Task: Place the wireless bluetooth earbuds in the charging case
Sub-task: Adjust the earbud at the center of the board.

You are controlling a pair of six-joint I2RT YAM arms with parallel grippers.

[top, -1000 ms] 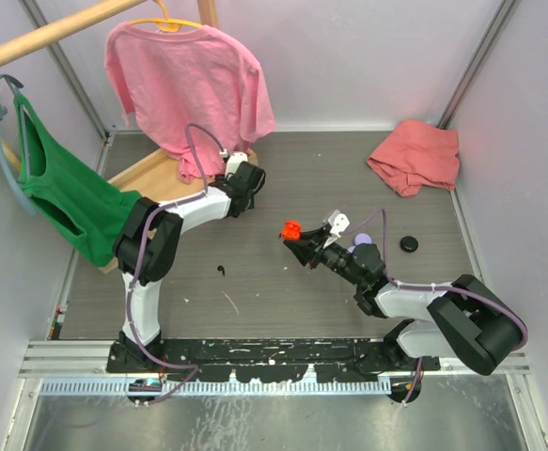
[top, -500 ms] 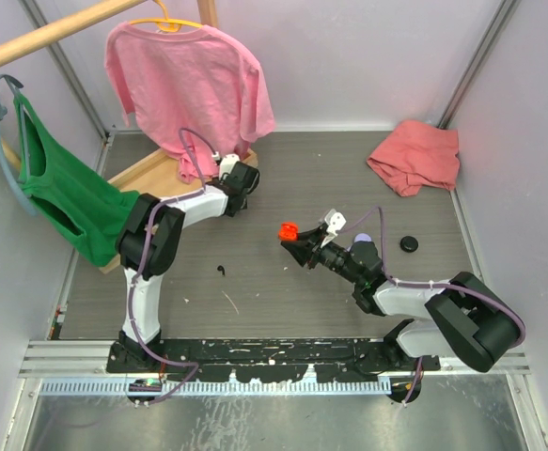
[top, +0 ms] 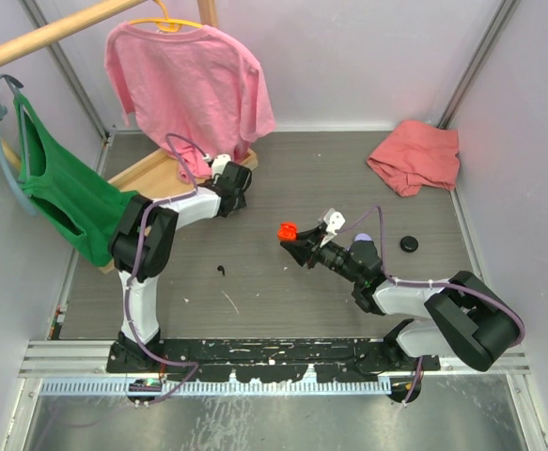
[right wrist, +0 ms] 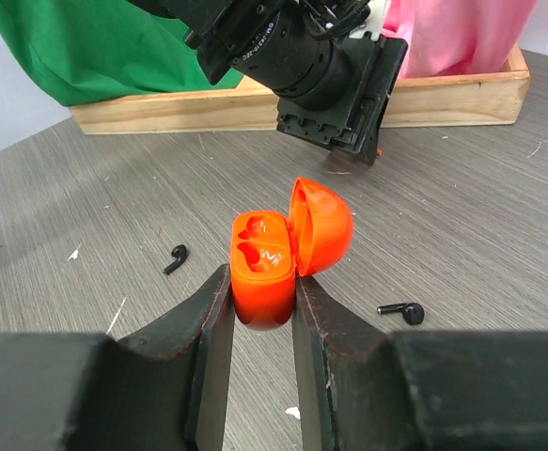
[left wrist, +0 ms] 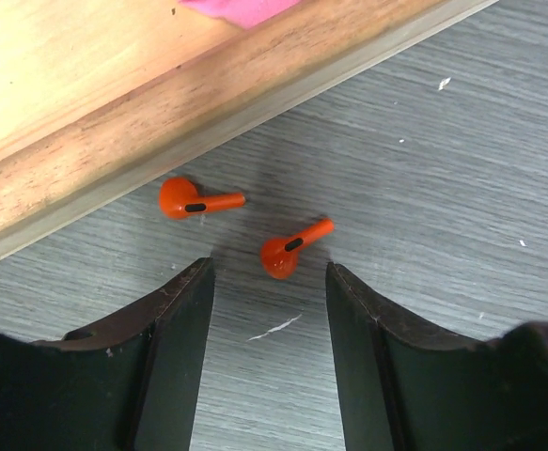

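The wireless bluetooth earbuds [left wrist: 198, 199], an orange-red pair, lie on the grey surface [left wrist: 461, 169] toward its far left corner, apart from each other; one rests just beside the edge of the wooden base [left wrist: 114, 103], its stem pointing right; the second earbud [left wrist: 290, 252] lies nearer your left gripper [left wrist: 268, 282], stem angled up and to the right. Your left gripper stands with its jaws apart and nothing between them; the second earbud sits just ahead of the gap, touching neither finger. From above, you see that gripper [top: 228, 178] low beside the wooden base [top: 151, 174], under the hem of the pink shirt [top: 189, 85]; a green garment [top: 57, 188] hangs at the left edge. Your right gripper [right wrist: 262, 291] is closed on the orange charging case [right wrist: 266, 268], held upright above the middle of the surface; its lid is swung open to the right and both wells show bare. Two black earbuds lie on the surface beyond it: one black earbud [right wrist: 174, 258] to the left, the other [right wrist: 402, 311] to the right. A black round case [top: 409, 243] sits toward the right edge; a crumpled pink cloth [top: 414, 155] lies in the far right corner.
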